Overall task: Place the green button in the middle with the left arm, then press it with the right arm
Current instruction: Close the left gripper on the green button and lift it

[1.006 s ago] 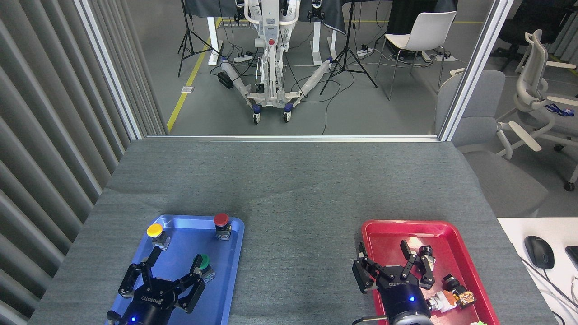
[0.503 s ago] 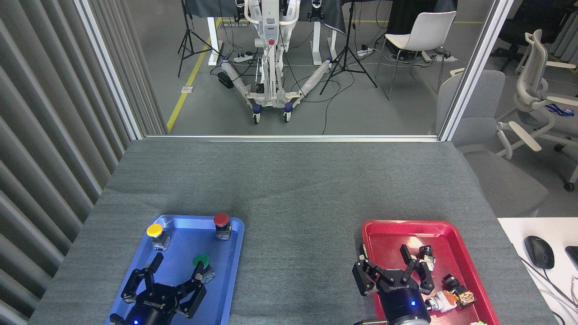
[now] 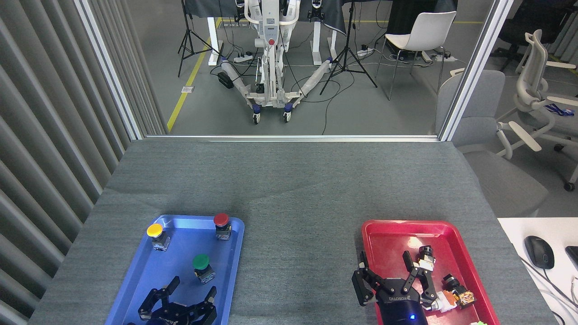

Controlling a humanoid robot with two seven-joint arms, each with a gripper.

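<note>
Both grippers have drawn back toward the near edge of the view since the earlier frames. One second ago the left gripper [image 3: 192,289] hovered above and to the left of the green button [image 3: 202,267]; it now sits nearer the bottom edge, apart from the button, with its fingers [image 3: 172,285] spread wide and holding nothing. The right gripper [image 3: 387,269] has also shifted lower; its fingers are likewise spread and empty, above the red tray [image 3: 388,230].

The green button stands upright on its block base in the blue tray [image 3: 235,234], roughly at the tray's centre and free of contact with either gripper. In the same tray, the yellow button [image 3: 156,234] stands near the far-left corner and the red button [image 3: 221,225] near the far-right corner; neither has changed position.

The middle [image 3: 298,234] of the grey table, between the two trays, is bare felt. Several small parts lie in the red tray beside the right gripper; their type cannot be determined. A computer mouse [image 3: 539,251] rests on a white surface at the right edge.
</note>
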